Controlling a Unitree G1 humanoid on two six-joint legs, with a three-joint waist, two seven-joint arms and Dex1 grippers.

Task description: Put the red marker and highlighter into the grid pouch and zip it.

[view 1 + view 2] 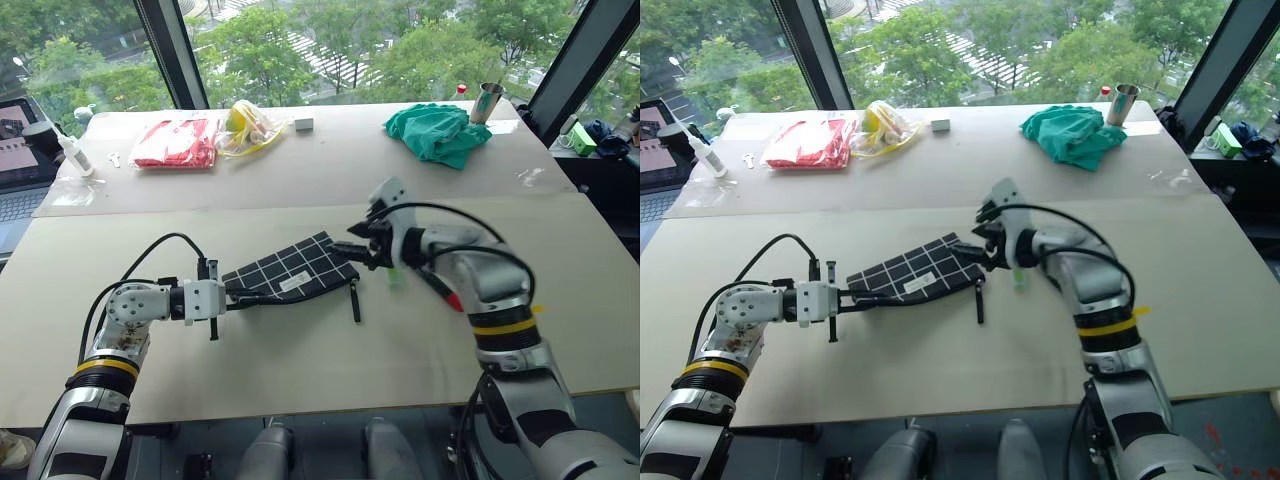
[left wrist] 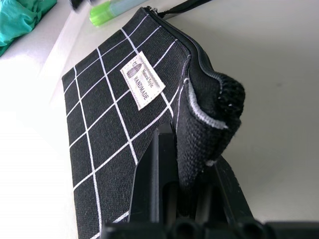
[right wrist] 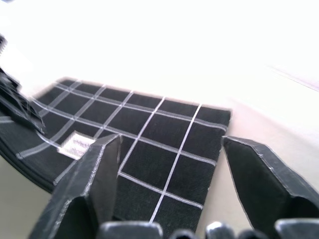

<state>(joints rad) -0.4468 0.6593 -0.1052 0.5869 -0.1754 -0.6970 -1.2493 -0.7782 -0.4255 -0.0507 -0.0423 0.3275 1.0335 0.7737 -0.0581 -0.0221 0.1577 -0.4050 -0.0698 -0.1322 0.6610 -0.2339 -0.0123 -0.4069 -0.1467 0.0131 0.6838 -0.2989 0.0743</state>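
Observation:
The grid pouch (image 1: 290, 272) lies near the middle of the table, black with white lines and a small white label (image 2: 143, 79). Its black zipper pull (image 1: 355, 300) trails off the right end. My left gripper (image 1: 235, 297) is shut on the pouch's left corner, with the fabric bunched between its fingers (image 2: 159, 164). My right gripper (image 1: 355, 250) hovers open just above the pouch's right end, nothing between its fingers (image 3: 94, 179). The highlighter (image 1: 393, 275) lies on the table just right of the pouch, partly behind my right arm. The red marker (image 1: 447, 294) lies further right, mostly hidden under the forearm.
Along the far side of the table are a red plastic bag (image 1: 175, 143), a yellow bag (image 1: 245, 128), a small white block (image 1: 303, 124), a green cloth (image 1: 437, 132) and a metal cup (image 1: 489, 102). A white bottle (image 1: 72, 155) and a laptop (image 1: 15, 150) sit at the far left.

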